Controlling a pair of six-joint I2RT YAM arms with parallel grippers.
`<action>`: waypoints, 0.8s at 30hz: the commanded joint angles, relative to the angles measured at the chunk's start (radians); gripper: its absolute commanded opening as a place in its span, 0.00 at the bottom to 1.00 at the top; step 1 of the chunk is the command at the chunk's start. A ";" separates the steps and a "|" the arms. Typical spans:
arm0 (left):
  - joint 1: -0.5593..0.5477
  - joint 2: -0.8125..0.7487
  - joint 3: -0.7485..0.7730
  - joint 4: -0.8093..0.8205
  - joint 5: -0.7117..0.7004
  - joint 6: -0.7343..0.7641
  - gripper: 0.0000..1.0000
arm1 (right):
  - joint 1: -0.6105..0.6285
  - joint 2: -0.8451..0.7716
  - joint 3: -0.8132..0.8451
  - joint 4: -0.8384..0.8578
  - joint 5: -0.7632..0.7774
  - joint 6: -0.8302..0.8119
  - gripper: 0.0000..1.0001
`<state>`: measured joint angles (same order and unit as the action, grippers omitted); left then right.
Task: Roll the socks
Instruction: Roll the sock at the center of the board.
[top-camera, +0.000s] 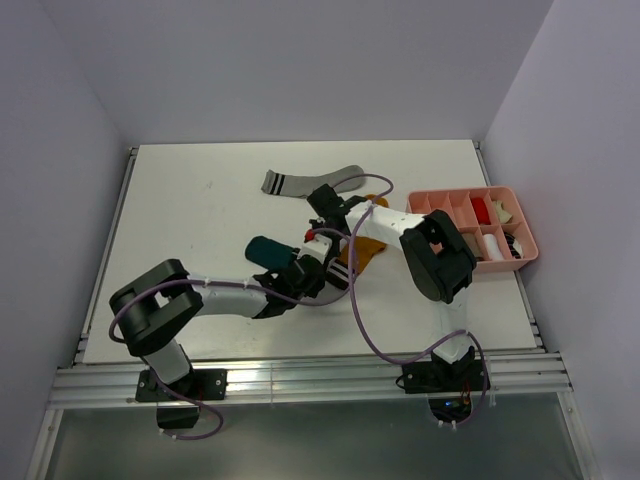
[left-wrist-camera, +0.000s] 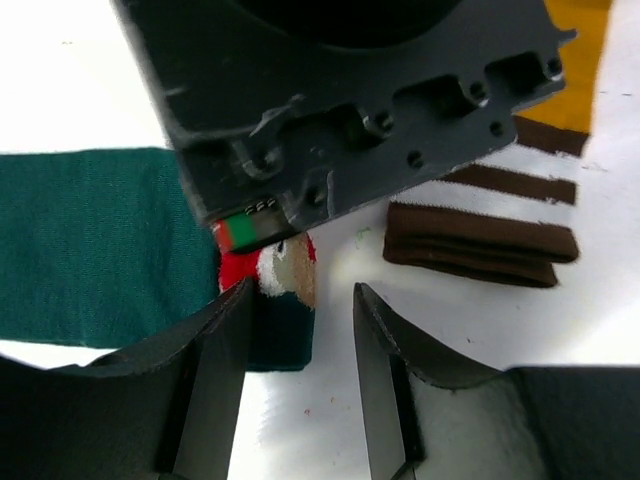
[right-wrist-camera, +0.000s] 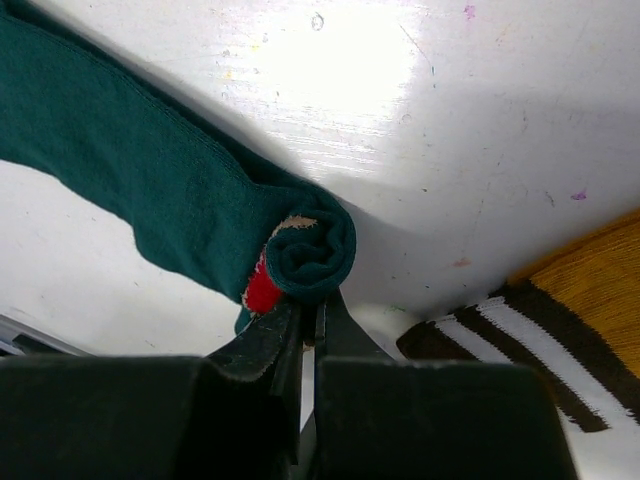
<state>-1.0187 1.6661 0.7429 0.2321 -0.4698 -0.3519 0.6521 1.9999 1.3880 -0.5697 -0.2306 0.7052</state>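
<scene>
My right gripper (right-wrist-camera: 309, 305) pinches the teal sock (right-wrist-camera: 150, 190) at its rolled tip. My left gripper (left-wrist-camera: 303, 300) stands spread over the printed end, half hidden by the other's housing.

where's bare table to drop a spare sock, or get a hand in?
Free: the far-left table, bordered by the table's left edge, grey sock and teal sock; also the near-right strip in front of the pink tray. Crowded: centre, where the left gripper and right gripper meet over the teal sock beside the mustard sock.
</scene>
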 joint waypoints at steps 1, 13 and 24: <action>-0.015 0.058 0.058 -0.075 -0.105 0.005 0.50 | 0.007 0.019 0.006 -0.036 -0.009 -0.006 0.00; -0.050 0.159 0.087 -0.212 -0.165 -0.117 0.29 | 0.001 0.011 -0.043 0.036 -0.085 0.014 0.00; 0.002 0.026 0.003 -0.151 0.037 -0.183 0.01 | -0.075 -0.197 -0.282 0.448 -0.208 0.131 0.36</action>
<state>-1.0454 1.7260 0.8051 0.1390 -0.6086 -0.4736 0.5896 1.9030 1.1507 -0.2668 -0.3893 0.7891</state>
